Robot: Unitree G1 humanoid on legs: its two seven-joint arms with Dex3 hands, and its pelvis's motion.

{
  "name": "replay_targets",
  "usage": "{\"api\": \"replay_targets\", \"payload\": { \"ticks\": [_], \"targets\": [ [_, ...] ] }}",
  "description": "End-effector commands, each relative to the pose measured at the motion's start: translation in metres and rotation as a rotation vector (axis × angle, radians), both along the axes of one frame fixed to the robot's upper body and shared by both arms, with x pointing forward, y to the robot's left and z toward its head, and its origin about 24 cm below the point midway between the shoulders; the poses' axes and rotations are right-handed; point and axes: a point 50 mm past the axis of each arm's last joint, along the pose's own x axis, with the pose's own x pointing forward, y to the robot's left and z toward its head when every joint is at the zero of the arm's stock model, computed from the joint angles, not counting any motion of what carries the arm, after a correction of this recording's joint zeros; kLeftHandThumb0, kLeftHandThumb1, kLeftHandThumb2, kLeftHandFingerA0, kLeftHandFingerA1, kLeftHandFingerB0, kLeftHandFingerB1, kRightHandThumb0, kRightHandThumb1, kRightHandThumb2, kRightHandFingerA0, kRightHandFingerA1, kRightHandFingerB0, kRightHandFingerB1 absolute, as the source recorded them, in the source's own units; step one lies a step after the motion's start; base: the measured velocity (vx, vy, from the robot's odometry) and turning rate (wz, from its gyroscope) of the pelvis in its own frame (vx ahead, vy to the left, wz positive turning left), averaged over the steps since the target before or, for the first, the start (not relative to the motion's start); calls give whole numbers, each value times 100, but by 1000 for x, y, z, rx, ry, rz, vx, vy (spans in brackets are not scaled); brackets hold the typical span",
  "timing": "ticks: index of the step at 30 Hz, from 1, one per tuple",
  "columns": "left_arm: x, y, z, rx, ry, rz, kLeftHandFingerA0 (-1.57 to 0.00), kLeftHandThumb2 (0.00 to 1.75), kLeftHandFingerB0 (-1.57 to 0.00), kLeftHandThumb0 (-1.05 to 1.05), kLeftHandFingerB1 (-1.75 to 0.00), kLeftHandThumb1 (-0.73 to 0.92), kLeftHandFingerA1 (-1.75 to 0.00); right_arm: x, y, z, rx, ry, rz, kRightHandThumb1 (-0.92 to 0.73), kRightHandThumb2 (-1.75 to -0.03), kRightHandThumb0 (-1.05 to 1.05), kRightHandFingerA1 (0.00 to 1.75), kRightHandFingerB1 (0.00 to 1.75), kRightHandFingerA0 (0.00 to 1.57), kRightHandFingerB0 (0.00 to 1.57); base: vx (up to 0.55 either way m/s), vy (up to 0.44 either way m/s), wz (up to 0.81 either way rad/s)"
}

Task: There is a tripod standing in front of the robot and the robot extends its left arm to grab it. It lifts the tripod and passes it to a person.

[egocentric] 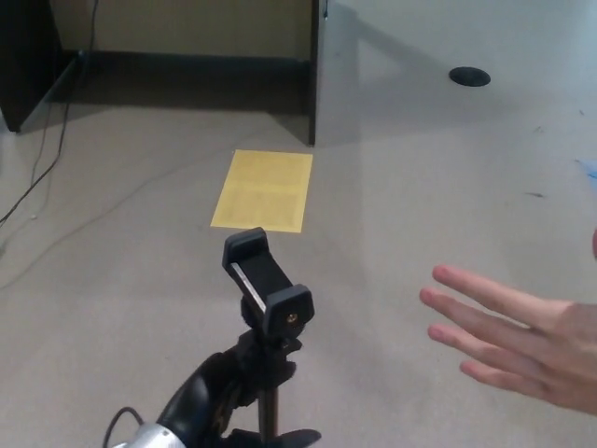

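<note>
At lower centre, the left robot hand [222,397] is still open at the tripod [269,322] below its phone clamp; grasp, lift and handover to the person's open hand [522,341], lower right, remain.

Left hand [216,397] enters from the lower left, black fingers [244,366] still open at the tripod [269,308] stem below its head. Right hand out of frame. A person's hand [522,338] extends open-palmed from the right.
</note>
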Motion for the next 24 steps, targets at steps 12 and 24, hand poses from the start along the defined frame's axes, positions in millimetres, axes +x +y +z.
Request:
{"api": "replay_targets", "payload": {
  "ticks": [12,24],
  "targets": [
    [-4,-26,-11,104,-31,49,-84,63,-39,-22,-36,78,-55,6,-3,5,-13,5,-1,-73,-62,-42,41,36,64,46,0,0,0],
    [-11,-27,-13,26,-114,91,-86,77,-74,-5,-96,79,-124,6,-4,6,4,-17,2,-71,-62,-41,42,35,66,46,0,0,0]
  ]
}}
